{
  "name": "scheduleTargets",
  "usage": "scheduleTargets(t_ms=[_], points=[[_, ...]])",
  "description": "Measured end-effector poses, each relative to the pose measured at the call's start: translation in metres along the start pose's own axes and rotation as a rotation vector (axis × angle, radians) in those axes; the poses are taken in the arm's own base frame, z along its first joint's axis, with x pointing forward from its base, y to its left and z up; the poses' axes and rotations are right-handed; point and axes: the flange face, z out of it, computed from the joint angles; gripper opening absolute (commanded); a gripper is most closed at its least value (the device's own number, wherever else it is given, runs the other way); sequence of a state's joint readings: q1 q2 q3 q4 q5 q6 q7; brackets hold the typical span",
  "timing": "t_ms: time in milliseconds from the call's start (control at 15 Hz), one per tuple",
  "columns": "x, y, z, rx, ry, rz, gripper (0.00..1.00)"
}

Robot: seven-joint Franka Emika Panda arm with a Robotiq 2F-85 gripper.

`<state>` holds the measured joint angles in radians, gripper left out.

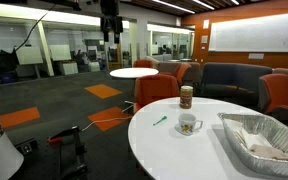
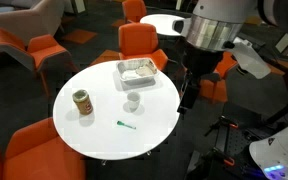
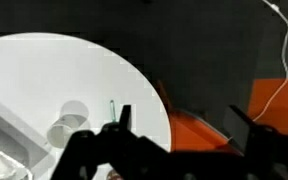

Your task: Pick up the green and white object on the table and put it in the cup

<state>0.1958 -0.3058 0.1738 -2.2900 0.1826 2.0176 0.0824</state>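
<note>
One green and white object (image 2: 125,126) lies on the round bench (image 2: 94,140), near one cup (image 2: 132,102). One canister (image 2: 82,103) stands apart, with one tray (image 2: 139,73) beyond. One claw (image 3: 180,112), spread wide and empty, hangs beside the bench.

No text, brand, number or sign can be read in any of the views. The cup (image 1: 189,124) on the bench (image 1: 169,152) carries a faint coloured print, and the tan canister (image 1: 186,96) beside it has a darker body under a pale top, but in both exterior views they are too small and blurred for any letters to be made out. The whiteboard (image 1: 249,37) on the far wall is likewise too distant to read
</note>
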Motion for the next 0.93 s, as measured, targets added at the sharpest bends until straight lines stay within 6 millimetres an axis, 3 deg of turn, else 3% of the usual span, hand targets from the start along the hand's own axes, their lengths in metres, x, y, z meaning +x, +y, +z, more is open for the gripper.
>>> scheduleTargets(t_ms=[267,467,733,933], points=[[0.001,0.001,0.004,-0.003,-0.008,-0.003,1.00],[0.011,0.009,0.023,-0.019,-0.028,-0.016,1.00],[0.045,0.036,0.066,-0.071,0.036,-0.016,1.00],[0.073,0.061,0.116,-0.093,0.090,-0.016,1.00]])
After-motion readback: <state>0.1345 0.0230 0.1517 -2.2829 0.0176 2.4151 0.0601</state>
